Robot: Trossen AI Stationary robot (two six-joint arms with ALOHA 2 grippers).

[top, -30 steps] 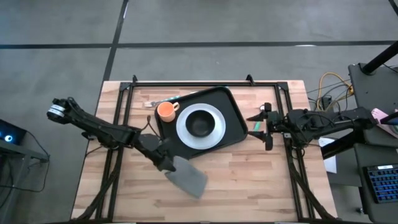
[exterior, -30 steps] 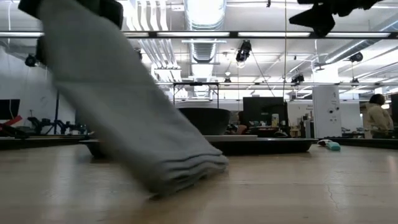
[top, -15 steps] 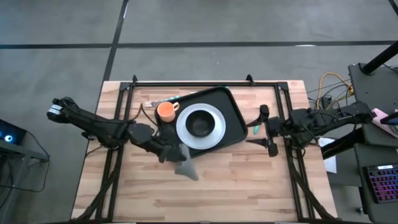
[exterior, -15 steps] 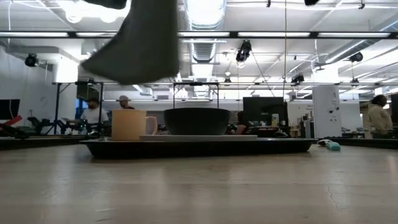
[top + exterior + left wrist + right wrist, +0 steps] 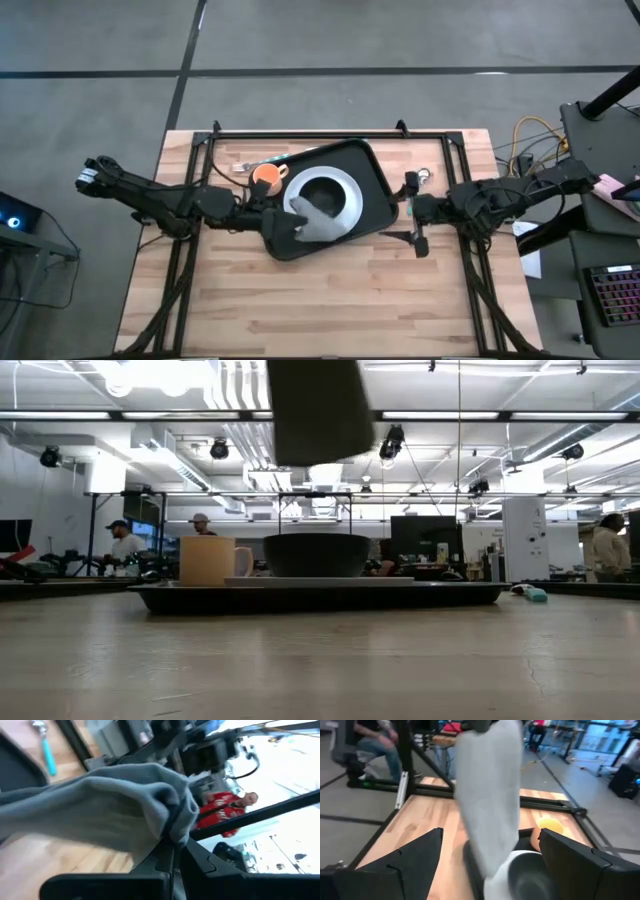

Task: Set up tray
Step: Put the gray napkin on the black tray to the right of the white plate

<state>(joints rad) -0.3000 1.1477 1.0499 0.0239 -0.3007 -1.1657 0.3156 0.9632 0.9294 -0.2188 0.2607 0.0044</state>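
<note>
The black tray (image 5: 372, 190) lies on the table's far middle and carries a white plate (image 5: 340, 187), a dark bowl (image 5: 316, 554) and an orange cup (image 5: 265, 175). My left gripper (image 5: 283, 222) is shut on a grey folded cloth (image 5: 318, 226) over the tray's near edge. In the low view the cloth (image 5: 318, 408) hangs above the bowl. My right gripper (image 5: 412, 214) is open, just right of the tray. In its wrist view the cloth (image 5: 490, 795) hangs between its spread fingers, farther off. My left gripper pinches the cloth's bunched folded edge (image 5: 176, 822) between its two fingers (image 5: 165, 862), several layers thick. The fingers come level from the table's left. The cloth is lifted clear of the table and hangs over the plate and bowl.
A teal-handled utensil (image 5: 409, 204) lies on the wood between the tray and my right gripper. A small utensil (image 5: 240, 167) lies left of the cup. The near half of the table (image 5: 330, 300) is bare wood. People stand in the room beyond.
My left gripper has moved from the table's near middle toward the far edge and the tray, rising. The cloth, whose lower end lay on the wood, is lifted clear and now hangs over the plate and bowl. My right gripper has shifted left toward the tray.
</note>
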